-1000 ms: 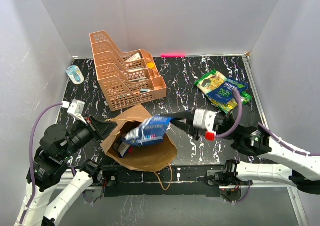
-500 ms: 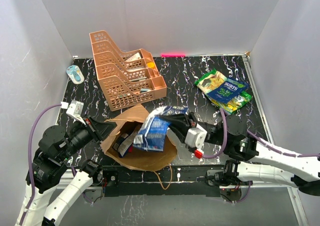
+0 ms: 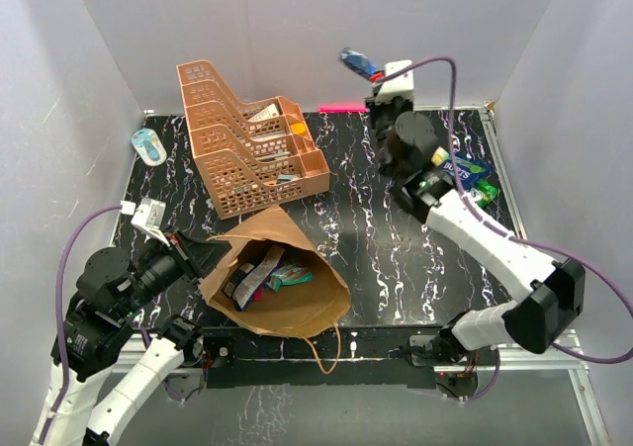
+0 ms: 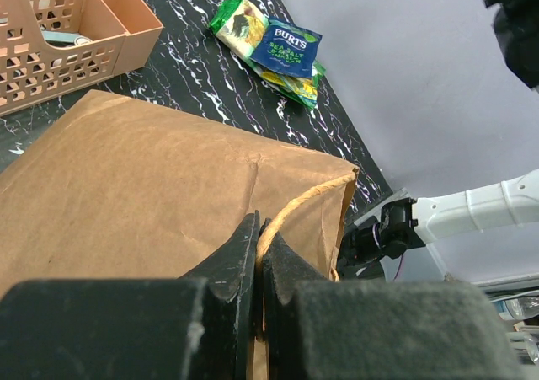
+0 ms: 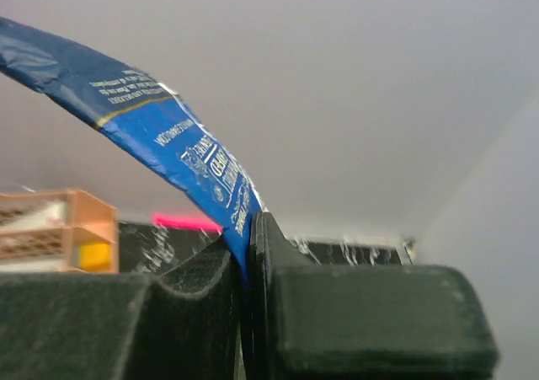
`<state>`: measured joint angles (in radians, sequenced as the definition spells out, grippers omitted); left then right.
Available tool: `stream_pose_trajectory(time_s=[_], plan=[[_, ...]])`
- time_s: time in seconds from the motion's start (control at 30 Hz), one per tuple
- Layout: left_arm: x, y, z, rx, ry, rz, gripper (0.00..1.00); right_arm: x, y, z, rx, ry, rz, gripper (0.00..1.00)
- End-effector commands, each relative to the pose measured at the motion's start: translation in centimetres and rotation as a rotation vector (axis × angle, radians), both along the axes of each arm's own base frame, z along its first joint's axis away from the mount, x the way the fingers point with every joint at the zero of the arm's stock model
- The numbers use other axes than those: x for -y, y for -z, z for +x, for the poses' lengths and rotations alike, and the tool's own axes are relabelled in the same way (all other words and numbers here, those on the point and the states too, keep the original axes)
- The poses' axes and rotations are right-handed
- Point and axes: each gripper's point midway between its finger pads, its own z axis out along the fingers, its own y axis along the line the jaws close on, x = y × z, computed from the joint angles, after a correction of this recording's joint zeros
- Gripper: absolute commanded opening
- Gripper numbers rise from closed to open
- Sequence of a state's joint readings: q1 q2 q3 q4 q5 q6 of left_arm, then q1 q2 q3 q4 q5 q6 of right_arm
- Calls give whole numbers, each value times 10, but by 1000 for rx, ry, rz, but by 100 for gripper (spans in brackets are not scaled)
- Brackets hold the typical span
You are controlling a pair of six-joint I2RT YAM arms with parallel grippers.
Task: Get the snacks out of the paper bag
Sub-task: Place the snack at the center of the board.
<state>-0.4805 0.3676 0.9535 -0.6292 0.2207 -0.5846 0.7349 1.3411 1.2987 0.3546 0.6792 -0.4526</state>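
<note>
Black marbled table; right hand aloft, tight on blue chip bag; left hand tight on paper bag handle.

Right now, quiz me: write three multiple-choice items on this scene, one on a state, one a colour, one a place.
1. The left claw is: A open; B shut on the paper bag; C out of view.
2. The tiered tray rack is: A orange; B green; C white.
3. The blue snack packet is: A inside the paper bag; B in the tray rack; C held aloft by the right claw.
Answers: 1 B, it pinches the bag's rim; 2 A, orange mesh plastic; 3 C, pinched up in the air.
</note>
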Motion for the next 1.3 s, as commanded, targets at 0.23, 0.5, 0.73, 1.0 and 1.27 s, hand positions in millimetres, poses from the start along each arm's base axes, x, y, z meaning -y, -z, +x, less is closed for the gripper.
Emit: stream_pose_trajectory(time_s=[0.23, 0.5, 0.73, 1.0, 1.27], plan=[[-4, -2, -4, 20, -8, 4, 0, 42, 155, 48, -623, -271, 655, 8], [-3, 0, -6, 23, 1, -11, 0, 120, 170, 71, -620, -177, 955, 8], [-7, -5, -10, 35, -3, -4, 0, 183, 194, 94, -559, -33, 1113, 8], [-9, -7, -14, 41, -11, -20, 0, 224, 234, 116, -548, 77, 1151, 8], [-8, -9, -14, 44, -6, -27, 0, 246, 277, 114, -544, 178, 1125, 8]])
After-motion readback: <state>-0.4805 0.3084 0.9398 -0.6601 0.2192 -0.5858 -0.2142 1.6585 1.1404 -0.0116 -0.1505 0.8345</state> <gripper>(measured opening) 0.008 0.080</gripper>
